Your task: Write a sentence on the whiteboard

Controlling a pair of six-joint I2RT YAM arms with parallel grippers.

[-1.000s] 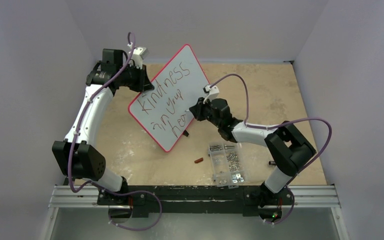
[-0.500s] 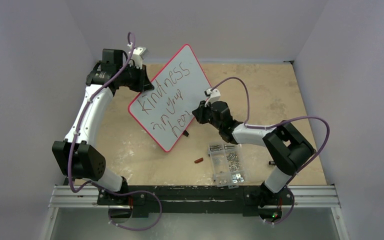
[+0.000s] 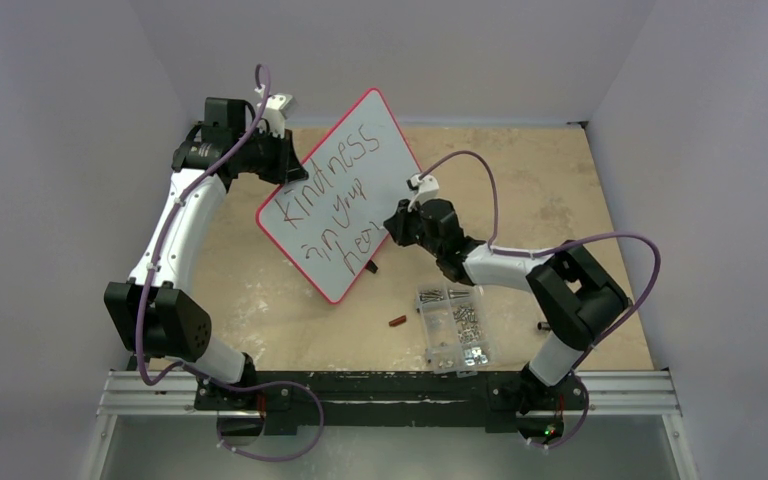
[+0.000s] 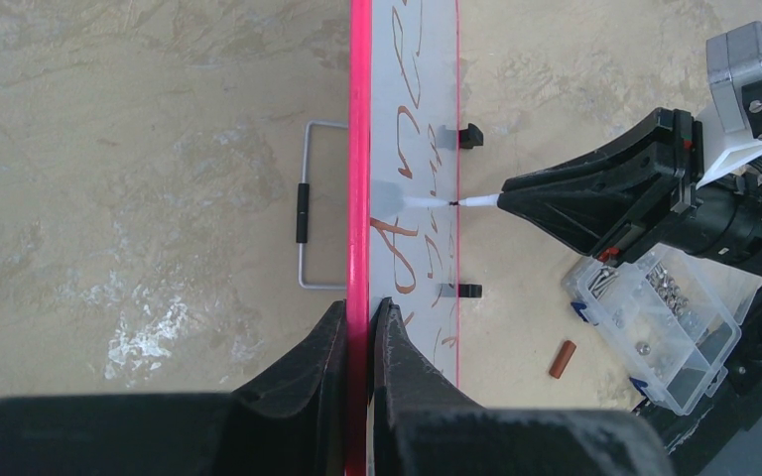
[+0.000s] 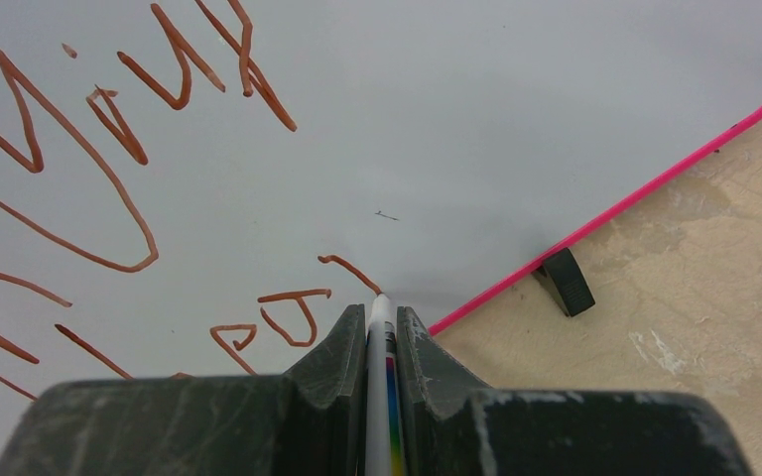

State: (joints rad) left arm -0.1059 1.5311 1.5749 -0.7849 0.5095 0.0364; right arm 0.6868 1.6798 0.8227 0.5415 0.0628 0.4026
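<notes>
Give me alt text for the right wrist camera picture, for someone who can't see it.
The right gripper is shut on a white marker whose tip meets the whiteboard at the end of reddish-brown handwriting. The board's pink rim runs diagonally at right, with a black clip foot beside it on the tan table.

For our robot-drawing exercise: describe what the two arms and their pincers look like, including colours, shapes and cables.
Both the left arm and right arm have white link shells between bulky black joints. A purple cable loops along each. The left pincer and right pincer each have two matte black wedge-shaped fingers.
</notes>
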